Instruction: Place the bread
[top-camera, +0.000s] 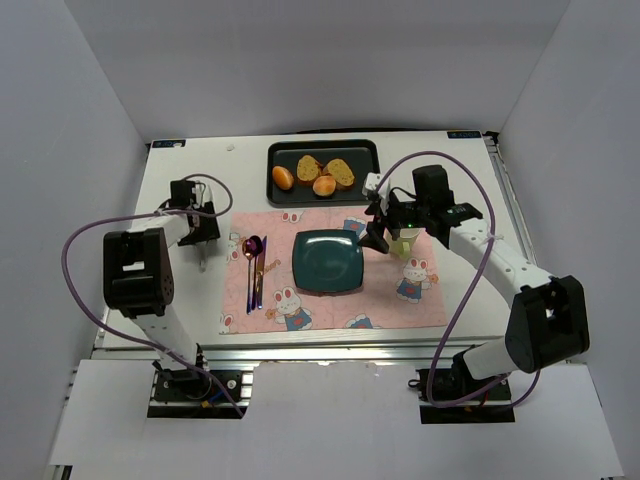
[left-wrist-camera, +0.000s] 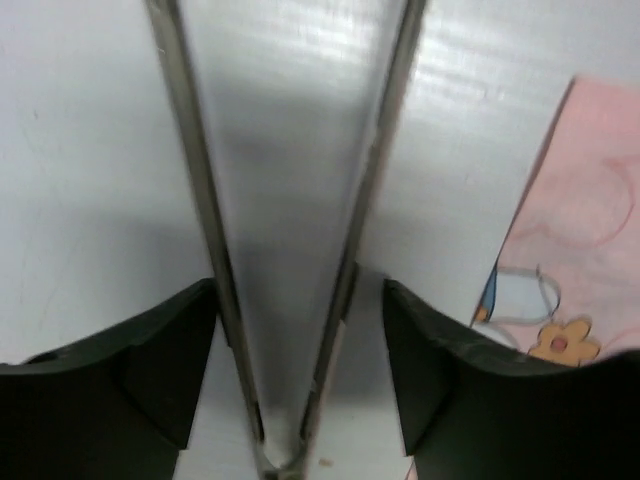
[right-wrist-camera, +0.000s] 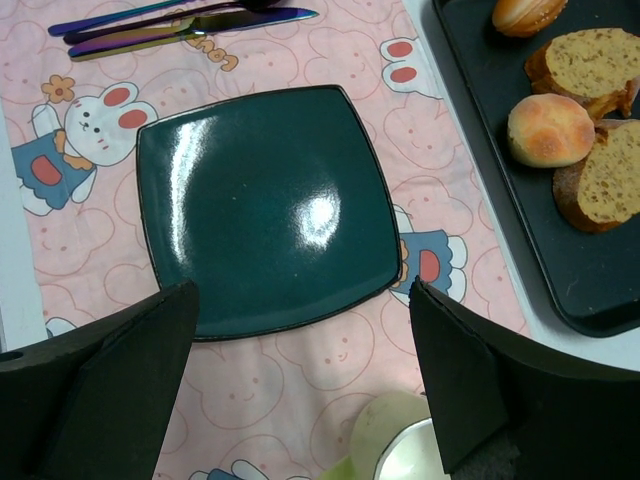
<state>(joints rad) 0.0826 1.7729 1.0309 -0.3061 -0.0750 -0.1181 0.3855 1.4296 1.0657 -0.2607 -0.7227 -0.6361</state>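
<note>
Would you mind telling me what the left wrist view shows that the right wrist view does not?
Only the left wrist view shows the metal tongs, lying in a narrow V. Only the right wrist view shows the teal plate, the black tray holding the bread and toasted slices, the cutlery and a pale green cup. Both show the pink printed placemat and the white table.

White arms (top-camera: 495, 258) with black joints (top-camera: 138, 268), purple cables (top-camera: 72, 250), black left tool (left-wrist-camera: 300, 285), black right tool (right-wrist-camera: 302, 290)
</note>
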